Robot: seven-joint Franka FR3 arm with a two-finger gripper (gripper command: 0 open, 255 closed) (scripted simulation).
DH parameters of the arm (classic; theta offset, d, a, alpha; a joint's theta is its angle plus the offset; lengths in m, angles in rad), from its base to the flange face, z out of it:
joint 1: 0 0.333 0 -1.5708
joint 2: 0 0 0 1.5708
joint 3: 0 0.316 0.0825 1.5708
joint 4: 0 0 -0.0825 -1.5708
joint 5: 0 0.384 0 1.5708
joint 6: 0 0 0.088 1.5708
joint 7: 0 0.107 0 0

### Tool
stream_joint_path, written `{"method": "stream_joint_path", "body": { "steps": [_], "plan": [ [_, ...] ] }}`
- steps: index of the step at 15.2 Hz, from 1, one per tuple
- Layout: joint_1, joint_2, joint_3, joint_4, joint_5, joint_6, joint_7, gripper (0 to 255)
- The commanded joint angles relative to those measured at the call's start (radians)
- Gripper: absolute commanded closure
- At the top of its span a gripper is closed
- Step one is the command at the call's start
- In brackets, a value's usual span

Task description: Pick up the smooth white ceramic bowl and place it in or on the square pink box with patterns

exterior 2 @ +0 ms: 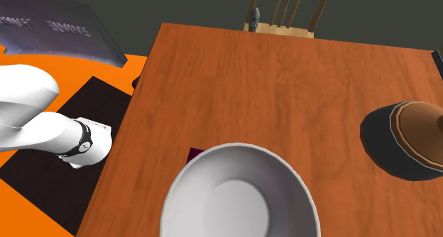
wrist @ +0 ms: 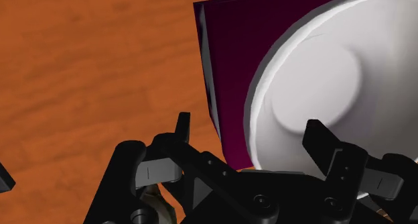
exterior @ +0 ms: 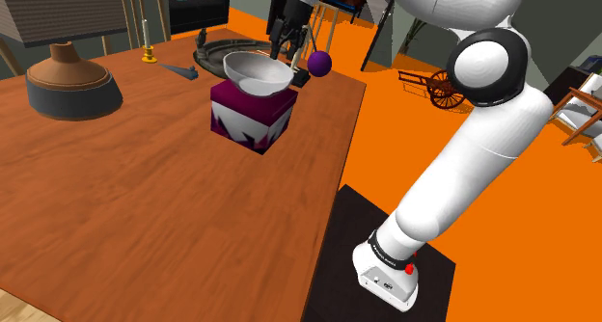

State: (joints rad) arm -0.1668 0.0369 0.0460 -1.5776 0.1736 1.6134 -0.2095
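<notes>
A smooth white bowl (exterior: 259,72) rests upright on top of a square dark magenta box (exterior: 253,118) with white patterns, on the wooden table (exterior: 145,204). My black gripper (exterior: 287,42) hangs just above and behind the bowl's far rim, open and holding nothing. In the wrist view the gripper (wrist: 250,127) straddles the near rim of the bowl (wrist: 321,88), one finger over the table just beside the box (wrist: 234,48) and one over the bowl's inside. The second exterior view looks down into the bowl (exterior 2: 238,196), with a sliver of the box (exterior 2: 193,155) beside it.
A purple ball (exterior: 319,64) lies right of the box in the shoulder view. Behind it are a dark round tray (exterior: 217,55), a candlestick (exterior: 148,50) and a grey tool (exterior: 180,70). A lamp base (exterior: 72,79) stands at the left. The table edge runs near the stand.
</notes>
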Motion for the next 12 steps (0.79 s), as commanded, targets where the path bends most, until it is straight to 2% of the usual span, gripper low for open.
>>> {"method": "stream_joint_path", "body": {
  "steps": [1, 5, 12],
  "plan": [
    [0.000, 0.002, 0.000, 0.002, 0.000, 0.000, 0.000, 0],
    [-0.010, 0.044, -0.008, 0.184, -0.001, -0.141, 0.006, 0],
    [-0.010, 0.044, -0.008, 0.184, -0.001, -0.141, 0.006, 0]
  ]
}}
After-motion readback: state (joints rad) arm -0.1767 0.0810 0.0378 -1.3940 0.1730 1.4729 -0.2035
